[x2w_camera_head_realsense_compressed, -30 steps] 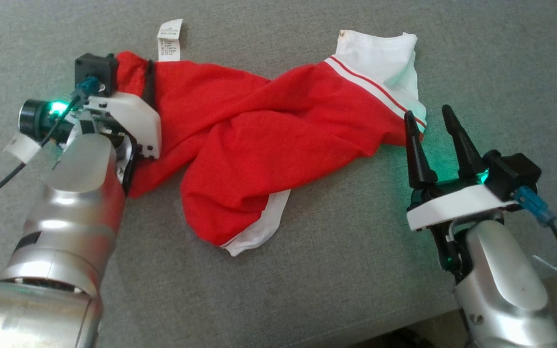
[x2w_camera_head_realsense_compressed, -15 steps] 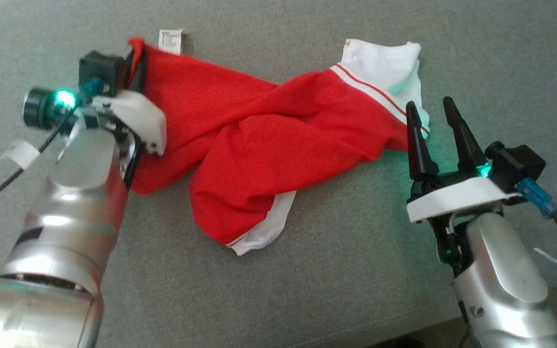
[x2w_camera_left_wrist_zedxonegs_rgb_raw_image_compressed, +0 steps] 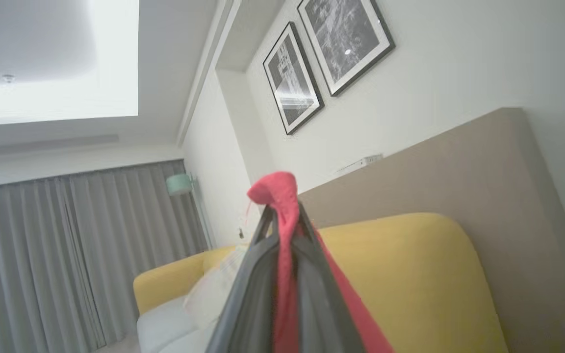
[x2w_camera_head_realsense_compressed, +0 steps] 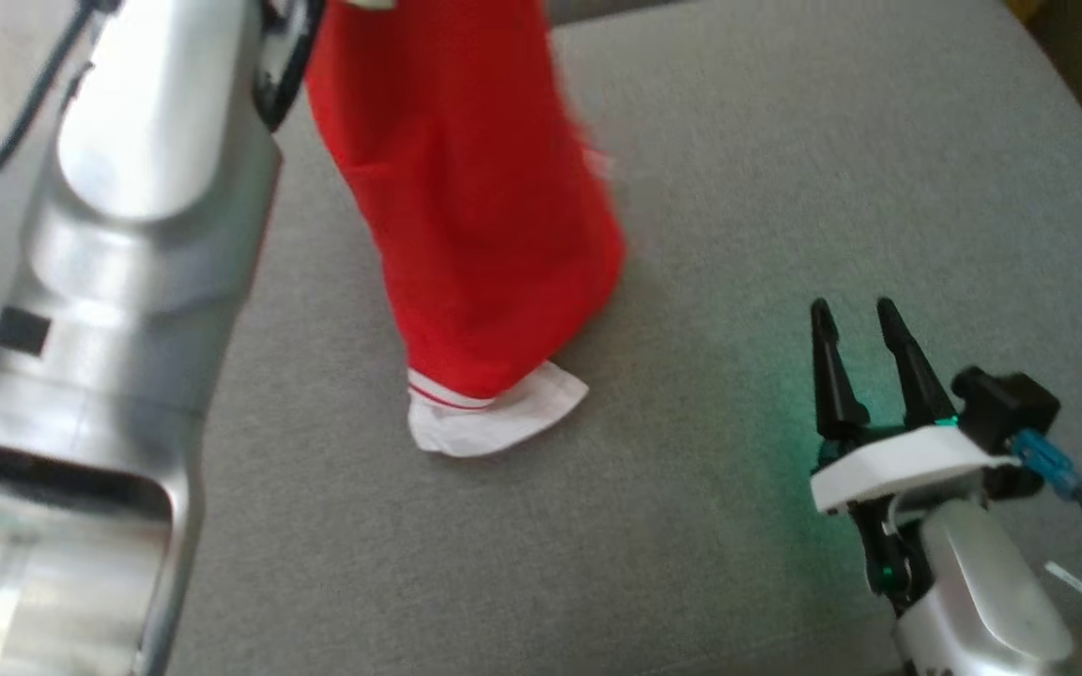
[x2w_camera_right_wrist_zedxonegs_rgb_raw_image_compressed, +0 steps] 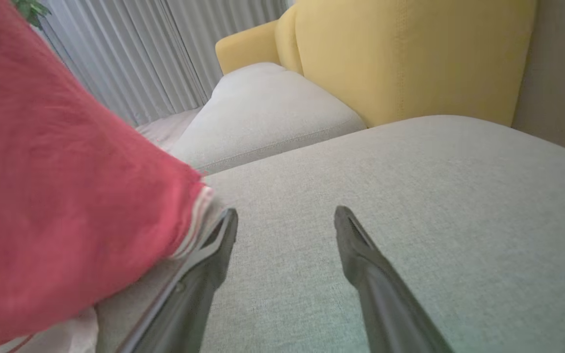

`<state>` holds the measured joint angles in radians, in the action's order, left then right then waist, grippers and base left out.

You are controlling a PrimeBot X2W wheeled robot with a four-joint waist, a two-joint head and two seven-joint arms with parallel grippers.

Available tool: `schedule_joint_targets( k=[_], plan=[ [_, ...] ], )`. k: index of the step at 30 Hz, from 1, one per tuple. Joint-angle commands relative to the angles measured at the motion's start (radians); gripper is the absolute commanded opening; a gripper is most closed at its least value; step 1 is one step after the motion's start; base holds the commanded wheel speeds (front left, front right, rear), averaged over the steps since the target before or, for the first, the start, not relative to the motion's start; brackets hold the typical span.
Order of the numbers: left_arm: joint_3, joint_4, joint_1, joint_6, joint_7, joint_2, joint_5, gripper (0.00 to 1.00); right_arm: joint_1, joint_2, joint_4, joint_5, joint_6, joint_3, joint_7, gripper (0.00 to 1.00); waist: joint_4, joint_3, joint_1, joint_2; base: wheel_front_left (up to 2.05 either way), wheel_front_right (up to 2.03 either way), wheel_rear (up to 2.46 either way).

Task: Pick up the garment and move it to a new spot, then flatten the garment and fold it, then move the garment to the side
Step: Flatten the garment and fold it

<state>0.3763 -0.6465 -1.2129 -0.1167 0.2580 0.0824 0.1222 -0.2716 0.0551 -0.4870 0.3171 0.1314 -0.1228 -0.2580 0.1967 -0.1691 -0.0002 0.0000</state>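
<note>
Two claws show, in two different states. At the far left of the head view the left arm's silver forearm (x2w_camera_head_realsense_compressed: 128,188) rises out of the top edge. In the left wrist view the left claw (x2w_camera_left_wrist_zedxonegs_rgb_raw_image_compressed: 282,215) has its two dark fingers pressed together on a fold of the red garment (x2w_camera_left_wrist_zedxonegs_rgb_raw_image_compressed: 278,189). A tuft of the cloth sticks out just above the fingertips, and more red runs down between and beside the fingers.

Just right of that forearm in the head view, the garment (x2w_camera_head_realsense_compressed: 475,207) hangs as a long red column from the upper edge of the frame. Its white hem (x2w_camera_head_realsense_compressed: 494,422), edged with thin red stripes, touches the grey sofa cushion (x2w_camera_head_realsense_compressed: 738,188) near the lower middle.

Further right, at the lower right of the head view, the right claw (x2w_camera_head_realsense_compressed: 852,312) stands with its fingers apart, gripping nothing, well apart from the hem. In the right wrist view the red cloth bulges in from the left, its striped edge just beside one finger (x2w_camera_right_wrist_zedxonegs_rgb_raw_image_compressed: 204,274); whether the two touch I cannot tell. Bare grey cushion lies between the spread fingers, and a yellow backrest (x2w_camera_right_wrist_zedxonegs_rgb_raw_image_compressed: 410,49) spans the upper right
</note>
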Motion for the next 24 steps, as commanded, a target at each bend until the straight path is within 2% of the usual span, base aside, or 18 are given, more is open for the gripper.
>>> schedule_joint_targets(
  k=[1, 6, 10, 16, 23, 24],
  plan=[
    [-0.012, 0.056, -0.008, -0.007, 0.004, 0.026, 0.002, 0.0, -0.007, -0.005, 0.027, 0.004, -0.001, -0.016, -0.004, 1.0, -0.028, 0.034, 0.0002, 0.0, 0.0, 0.0, 0.0],
    [0.028, 0.194, 0.176, -0.012, 0.004, 0.036, 0.021, 0.0, 0.025, -0.005, 0.022, 0.004, -0.001, 0.013, -0.004, 1.0, -0.086, 0.08, 0.0002, 0.0, 0.0, 0.0, 0.0],
    [0.022, 0.191, 0.416, -0.009, 0.004, 0.054, 0.066, 0.0, 0.047, -0.005, 0.016, 0.002, -0.001, 0.008, -0.004, 1.0, -0.125, 0.106, 0.0002, 0.0, 0.0, 0.0, 0.0],
    [-0.023, 0.173, 0.781, 0.028, 0.004, 0.046, 0.103, 0.0, 0.072, -0.005, 0.008, -0.015, -0.001, 0.007, -0.004, 1.0, -0.166, 0.132, 0.0002, 0.0, 0.0, 0.0, 0.0],
    [-0.091, 0.142, 1.024, 0.058, 0.004, 0.004, 0.131, 0.0, 0.083, -0.005, -0.005, -0.034, -0.001, 0.005, -0.004, 1.0, -0.187, 0.156, 0.0002, 0.0, 0.0, 0.0, 0.0],
    [-0.105, 0.137, 1.041, 0.067, 0.004, 0.001, 0.13, 0.15, 0.083, -0.005, -0.007, -0.035, -0.001, 0.003, -0.004, 1.0, -0.188, 0.157, 0.0002, 0.0, 0.0, 0.0, 0.0]
  ],
)
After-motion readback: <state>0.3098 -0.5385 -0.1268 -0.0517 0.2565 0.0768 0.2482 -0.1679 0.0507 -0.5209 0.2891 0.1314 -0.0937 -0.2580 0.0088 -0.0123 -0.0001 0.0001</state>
